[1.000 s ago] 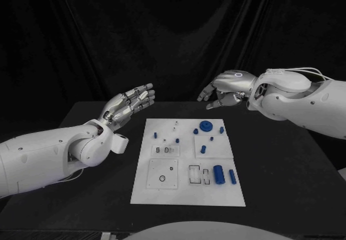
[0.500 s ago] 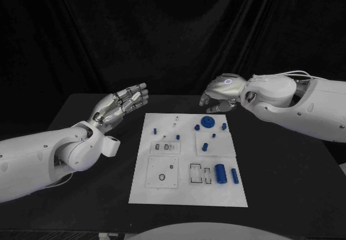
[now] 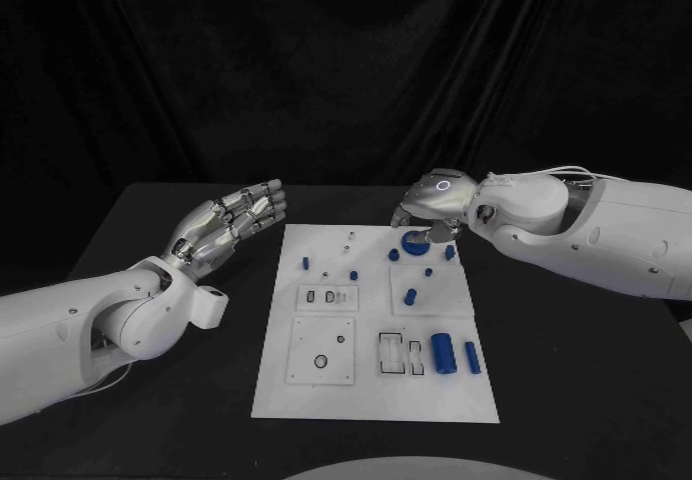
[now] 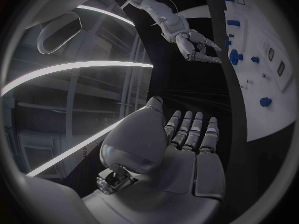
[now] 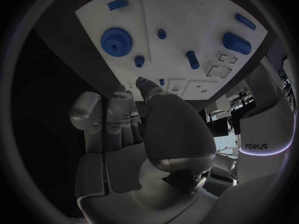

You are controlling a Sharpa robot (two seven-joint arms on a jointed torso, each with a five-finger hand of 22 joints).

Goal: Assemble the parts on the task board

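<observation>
The white task board (image 3: pixel 375 400) lies in the middle of the black table. On its far part sit a blue gear (image 3: pixel 415 241) and several small blue pegs (image 3: pixel 411 296). Two blue cylinders (image 3: pixel 443 351) lie near its right edge. My right hand (image 3: pixel 433 205) hovers over the far edge just above the gear, fingers pointing down, holding nothing. The right wrist view shows the gear (image 5: pixel 114 40) and the board (image 5: pixel 187 15) beyond the fingers (image 5: pixel 118 114). My left hand (image 3: pixel 231 215) hangs open left of the board, fingers straight. The left wrist view shows the right hand (image 4: pixel 193 45) near the gear (image 4: pixel 235 57).
Rectangular and round cut-outs (image 3: pixel 326 352) mark the board's near left panels, and slots (image 3: pixel 392 350) sit beside the cylinders. Bare black table (image 3: pixel 577 380) lies on both sides of the board. A dark curtain closes off the back.
My right hand has come down and in towards the board's far edge, now over the blue gear. My left hand stays open and has drifted slightly left. The camera has shifted too.
</observation>
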